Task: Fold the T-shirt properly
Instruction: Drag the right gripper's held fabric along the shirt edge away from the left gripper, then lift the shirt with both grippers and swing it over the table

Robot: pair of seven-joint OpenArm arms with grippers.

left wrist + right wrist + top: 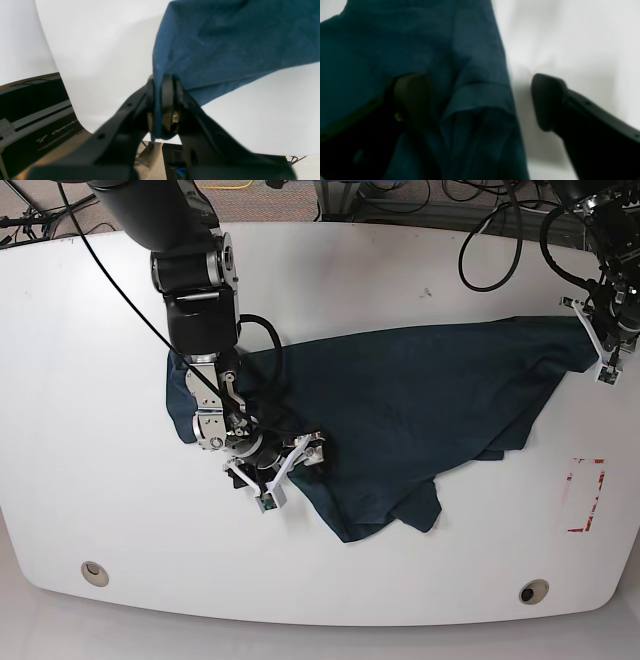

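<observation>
The dark navy-teal T-shirt (400, 395) lies crumpled across the middle of the white table (90, 380). Its far right corner is drawn up to my left gripper (592, 335). In the left wrist view that gripper (162, 105) is shut on a pinch of the T-shirt (225, 37), which hangs taut from the jaws. My right gripper (292, 470) rests low on the shirt's left front part. It stands open (480, 100): one finger (412, 97) lies on the T-shirt (395, 37), the other finger (547, 100) is over bare table, and a folded hem lies between them.
Cables (500, 240) trail over the table's back edge. A red tape mark (583, 495) sits near the right front. Two round holes (94, 572) (533, 591) lie near the front edge. A black base labelled OpenArm (37, 125) stands below the table edge.
</observation>
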